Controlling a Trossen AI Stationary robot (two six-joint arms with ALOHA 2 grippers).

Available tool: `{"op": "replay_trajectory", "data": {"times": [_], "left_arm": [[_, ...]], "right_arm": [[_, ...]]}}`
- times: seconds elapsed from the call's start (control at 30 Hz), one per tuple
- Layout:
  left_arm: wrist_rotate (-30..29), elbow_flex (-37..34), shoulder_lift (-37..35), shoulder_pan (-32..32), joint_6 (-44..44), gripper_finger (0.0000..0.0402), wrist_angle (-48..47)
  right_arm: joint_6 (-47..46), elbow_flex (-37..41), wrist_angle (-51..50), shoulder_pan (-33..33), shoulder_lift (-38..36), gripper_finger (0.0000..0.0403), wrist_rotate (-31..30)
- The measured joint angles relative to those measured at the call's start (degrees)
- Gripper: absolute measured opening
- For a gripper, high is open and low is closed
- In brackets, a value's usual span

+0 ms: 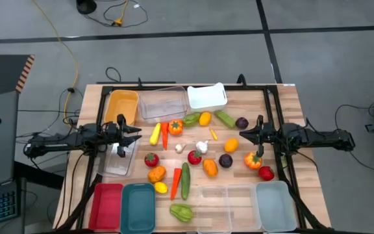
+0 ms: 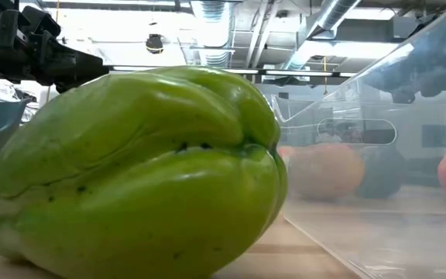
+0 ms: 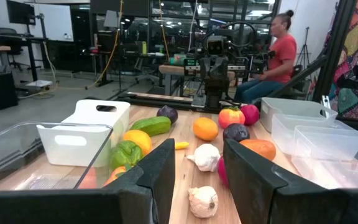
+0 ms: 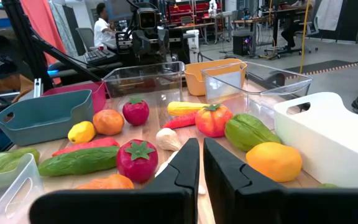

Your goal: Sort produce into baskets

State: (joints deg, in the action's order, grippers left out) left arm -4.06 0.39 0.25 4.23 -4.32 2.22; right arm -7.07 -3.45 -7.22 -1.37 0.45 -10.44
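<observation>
Green squash [image 2: 142, 174] fills the low view, lying against a clear bin [image 2: 378, 155] at 3 o'clock; its closeness to the lens hides most of the table, and blurred orange and dark fruit show through the bin wall.

From above, the produce lies loose mid-table with bins ringing it: orange bin [image 1: 122, 106], clear and white bin [image 1: 206, 96] along 12 o'clock, red bin [image 1: 106, 205], teal bin [image 1: 137, 207], clear ones and a blue-grey bin [image 1: 276, 205] along 6 o'clock. That ring likely keeps every bin within reach of one arm. Left gripper [image 1: 130, 135] hovers at 9 o'clock over another clear bin, right gripper [image 1: 252, 135] at 3 o'clock; neither holds anything, so sorting looks barely begun.

Left wrist view: fingers apart, framing garlic [image 3: 202, 200] just ahead, a plausible first pick.

Right wrist view: fingers almost together, empty, aimed toward a red tomato [image 4: 137, 160] and another garlic [image 4: 168, 139].
</observation>
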Motion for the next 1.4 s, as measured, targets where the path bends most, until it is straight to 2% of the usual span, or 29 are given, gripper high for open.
{"op": "replay_trajectory", "data": {"times": [1.2,1.3,1.4], "left_arm": [[0.0,0.0,0.0,0.0,0.0,0.0122,0.0],[0.0,0.0,0.0,0.0,0.0,0.0122,0.0],[0.0,0.0,0.0,0.0,0.0,0.0122,0.0]], "right_arm": [[0.0,0.0,0.0,0.0,0.0,0.0052,0.0],[0.0,0.0,0.0,0.0,0.0,0.0060,0.0],[0.0,0.0,0.0,-0.1,0.0,0.0090,0.0]]}}
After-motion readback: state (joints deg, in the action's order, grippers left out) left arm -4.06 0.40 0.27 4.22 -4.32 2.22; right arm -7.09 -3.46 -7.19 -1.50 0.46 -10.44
